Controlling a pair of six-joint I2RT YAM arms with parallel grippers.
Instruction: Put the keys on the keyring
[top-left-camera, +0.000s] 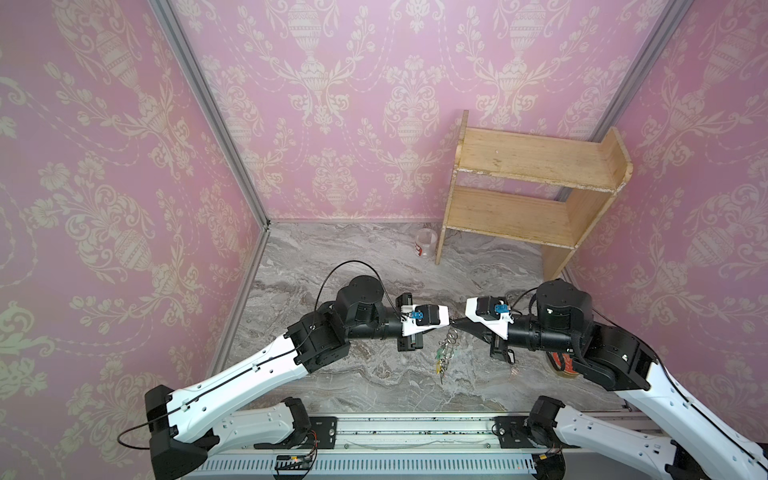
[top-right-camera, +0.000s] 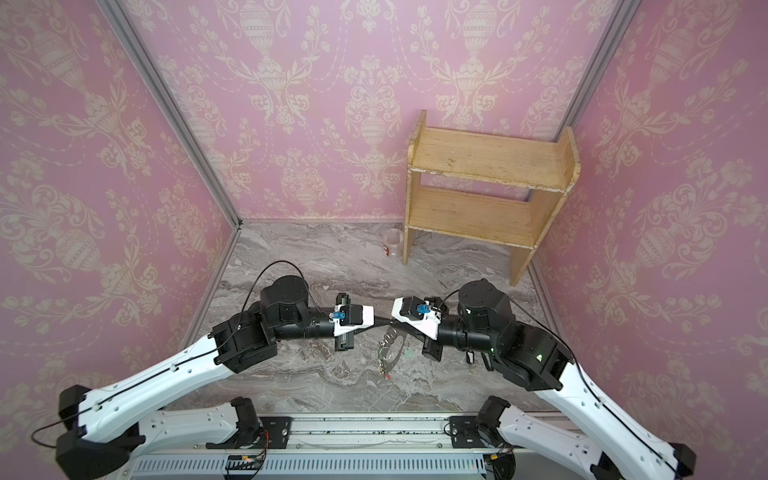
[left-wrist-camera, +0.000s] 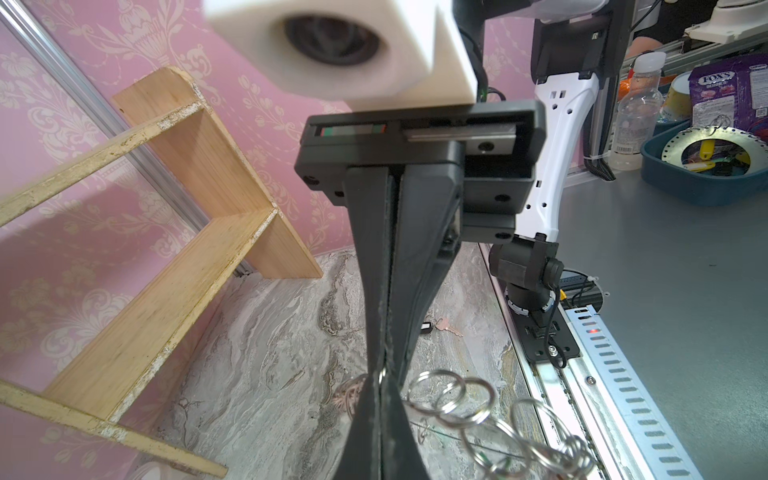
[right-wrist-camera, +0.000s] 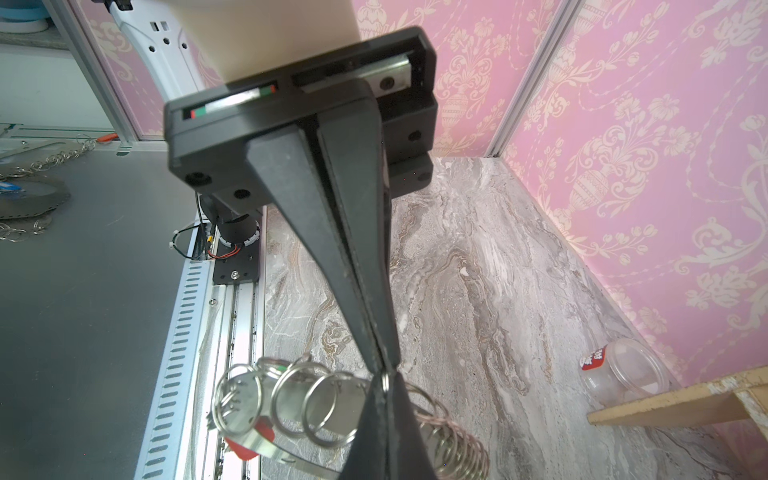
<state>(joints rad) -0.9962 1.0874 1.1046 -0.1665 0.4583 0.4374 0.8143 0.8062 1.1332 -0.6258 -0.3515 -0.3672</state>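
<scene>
While the arms met tip to tip well in front of the wooden shelf (top-left-camera: 532, 195), the left gripper (top-left-camera: 451, 321) and right gripper (top-left-camera: 459, 323) were both clenched on the keyring (top-left-camera: 446, 341), apparently on one ring. Its chain trailed away from the shelf, tagged keys (top-left-camera: 440, 365) at the end. A loose key (left-wrist-camera: 448, 326) lay flat on the table (top-left-camera: 374, 266); the right arm looked nearer to it.

The shelf (top-left-camera: 528, 195) stands at the back right of the table (top-left-camera: 332, 266), a jar (top-left-camera: 426, 243) just left of it; in front, left gripper (top-left-camera: 451, 321) and right gripper (top-left-camera: 458, 322) meet tip to tip on the keyring (top-left-camera: 448, 337), keys (top-left-camera: 440, 363) below.
</scene>
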